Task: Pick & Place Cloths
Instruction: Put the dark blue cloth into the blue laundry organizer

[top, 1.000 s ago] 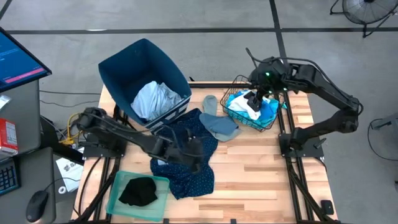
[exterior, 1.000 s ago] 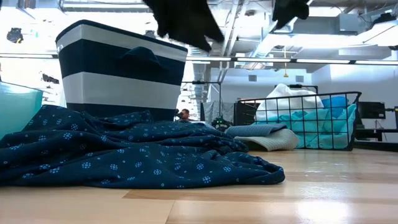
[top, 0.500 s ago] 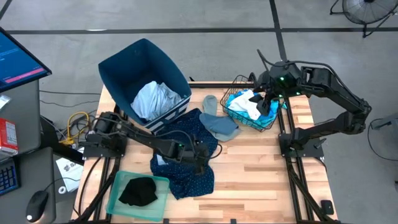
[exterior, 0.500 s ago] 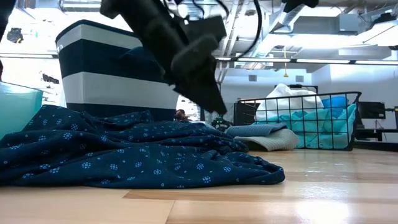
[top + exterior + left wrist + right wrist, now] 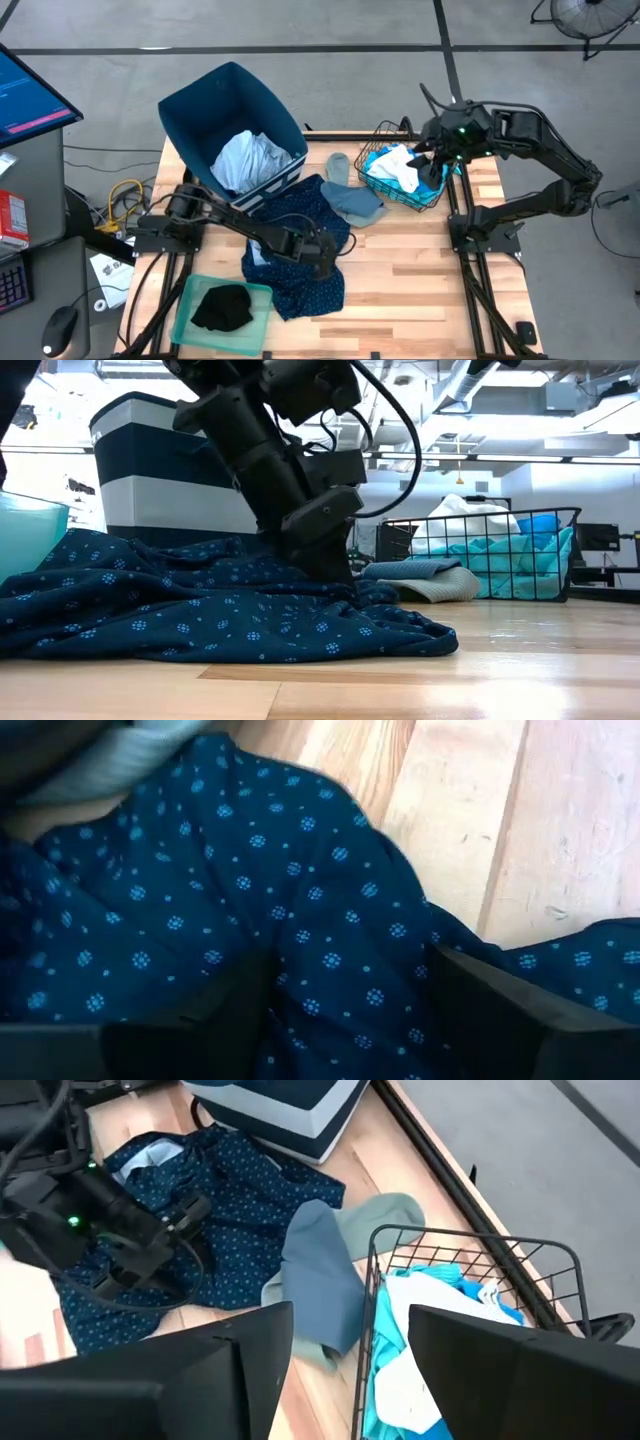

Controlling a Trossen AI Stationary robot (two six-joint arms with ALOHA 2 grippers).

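Observation:
A dotted navy cloth [image 5: 303,288] lies crumpled on the wooden table, its far edge against the dark blue bin [image 5: 225,105]. My left gripper [image 5: 350,1020] is open and down on the middle of this cloth [image 5: 200,610]; it reaches in from the table's left. My right gripper [image 5: 350,1370] hangs open, holding nothing, above the wire basket [image 5: 392,192] at the far right [image 5: 432,160]. The basket holds a white cloth [image 5: 398,166] and a turquoise cloth [image 5: 436,182]. A grey-blue cloth [image 5: 356,204] lies beside the basket. My left gripper has its open fingers [image 5: 225,1015] set down into the dotted navy cloth near its middle, with a raised fold of the cloth [image 5: 340,970] between them. The fingers come slanting down from the table's left. The cloth lies slack on the table.
The bin holds a pale blue cloth [image 5: 250,160]. A green tray [image 5: 190,300] at the near left holds a black cloth [image 5: 222,307]. A grey-green cloth [image 5: 337,168] lies by the basket. Bare wood shows at the near right [image 5: 400,270].
My left gripper has come down from above and a little toward the table's right, tipping more steeply, until its open fingers sit on the dotted navy cloth. My right gripper has drawn back from over the white cloth toward the table's right edge.

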